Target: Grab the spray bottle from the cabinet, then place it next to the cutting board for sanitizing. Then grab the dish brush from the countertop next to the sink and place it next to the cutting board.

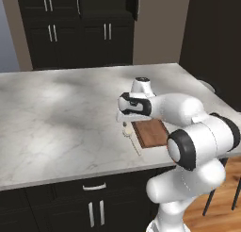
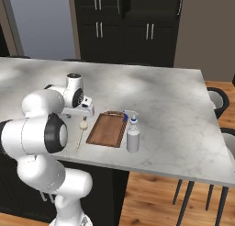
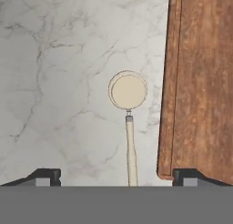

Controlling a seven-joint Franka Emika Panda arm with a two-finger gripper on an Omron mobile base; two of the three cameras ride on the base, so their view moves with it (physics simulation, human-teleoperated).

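The dish brush (image 3: 129, 92) lies flat on the marble countertop (image 1: 56, 113), its round cream head away from me and its thin handle running back between my fingertips (image 3: 45, 176). My gripper (image 3: 117, 176) hangs just above it, open, with both tips well clear of the handle. The reddish-brown cutting board (image 3: 200, 82) lies right beside the brush. From the right base view, the brush (image 2: 82, 128) is left of the board (image 2: 108, 128) and the white spray bottle (image 2: 133, 135) stands upright at the board's right edge. The gripper (image 1: 124, 121) hovers over the brush (image 1: 127, 131) beside the board (image 1: 150, 132).
Dark cabinetry (image 2: 133, 23) with silver bar handles stands beyond the counter's far edge. Stools (image 2: 218, 98) sit along the counter's right side. My own arm (image 1: 188, 136) covers the near right corner of the counter.
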